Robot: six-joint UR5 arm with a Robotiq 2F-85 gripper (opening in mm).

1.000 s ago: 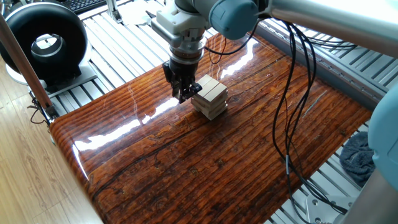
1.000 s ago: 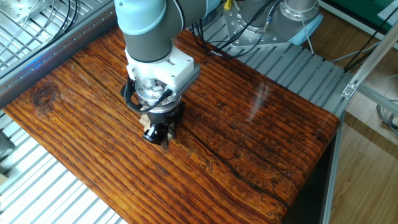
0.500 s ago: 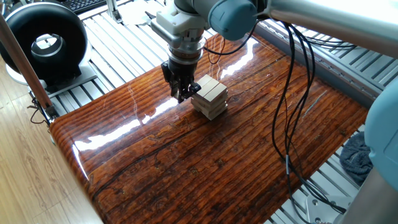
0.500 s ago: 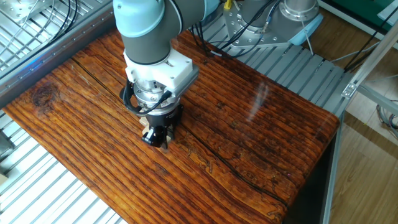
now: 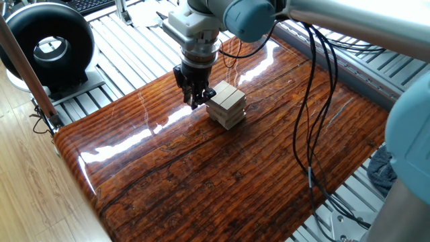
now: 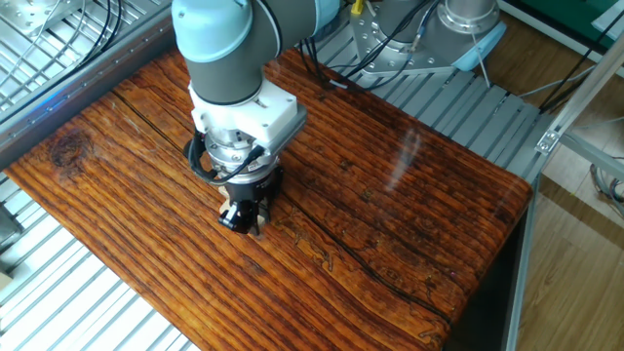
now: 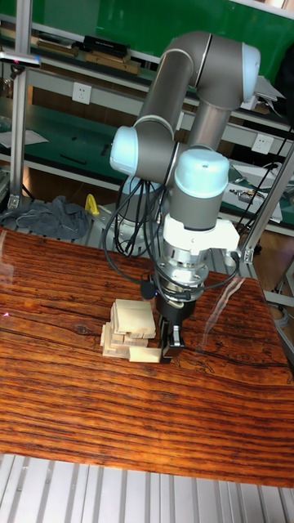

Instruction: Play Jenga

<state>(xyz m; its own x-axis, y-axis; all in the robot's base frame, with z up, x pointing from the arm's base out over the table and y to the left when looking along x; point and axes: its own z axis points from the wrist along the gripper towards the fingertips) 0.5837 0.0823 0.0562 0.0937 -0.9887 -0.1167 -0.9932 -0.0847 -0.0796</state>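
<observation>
The Jenga tower (image 5: 226, 104) of pale wooden blocks stands on the glossy brown table (image 5: 201, 175), near its far middle. In the tall fixed view one loose block shows in front of the Jenga tower (image 7: 131, 327). My gripper (image 7: 167, 350) points straight down at that block's outer end, its fingers closed on it. From one fixed view the gripper (image 5: 194, 102) stands just left of the tower. In the other fixed view the gripper (image 6: 243, 220) and wrist hide most of the tower.
A black round device (image 5: 47, 44) sits beyond the table's left corner. Black cables (image 5: 312, 101) hang from the arm over the right half of the table. A grey cloth (image 5: 384, 168) lies on the slatted metal frame at the right.
The gripper has shifted a little away from the tower, still low at the table. The tower itself has stayed in place.
</observation>
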